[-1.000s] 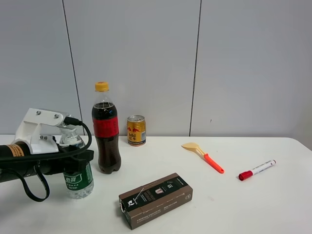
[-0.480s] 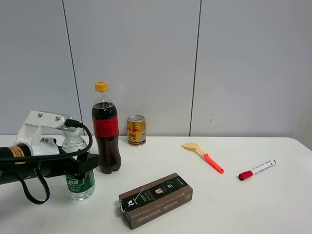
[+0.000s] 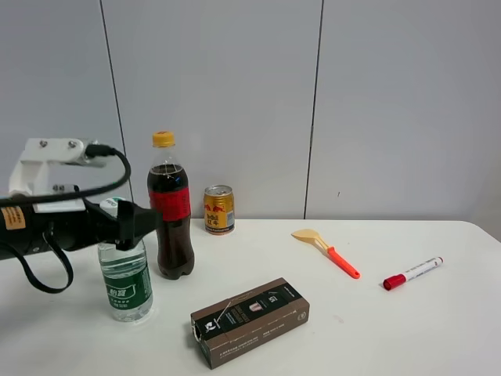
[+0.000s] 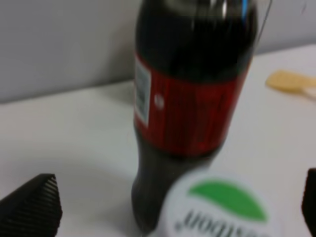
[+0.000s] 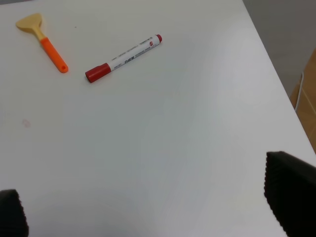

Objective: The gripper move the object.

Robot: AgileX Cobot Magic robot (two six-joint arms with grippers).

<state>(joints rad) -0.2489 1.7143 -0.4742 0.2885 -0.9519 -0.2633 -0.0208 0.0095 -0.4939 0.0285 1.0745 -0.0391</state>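
The small clear water bottle (image 3: pixel 125 283) with a green label stands upright on the white table (image 3: pixel 391 329), just left of the cola bottle. My left gripper (image 3: pixel 135 222) is open at the height of the bottle's neck and hides part of its top. In the left wrist view the bottle's white cap with a green mark (image 4: pixel 219 210) sits low between the wide-apart fingers (image 4: pixel 32 207) of the left gripper (image 4: pixel 180 197), untouched. My right gripper (image 5: pixel 148 197) is open and empty above bare table; it does not show in the exterior view.
A dark cola bottle (image 3: pixel 171 211) with a red label stands right of the water bottle, filling the left wrist view (image 4: pixel 192 98). A gold can (image 3: pixel 219 209) is behind, a brown box (image 3: pixel 250 319) in front. A yellow-orange spatula (image 3: pixel 327 252) and a red marker (image 3: pixel 412 273) lie at right.
My left gripper has let go of the water bottle and risen from label height to its neck. The bottle now stands free, still just left of the cola bottle.
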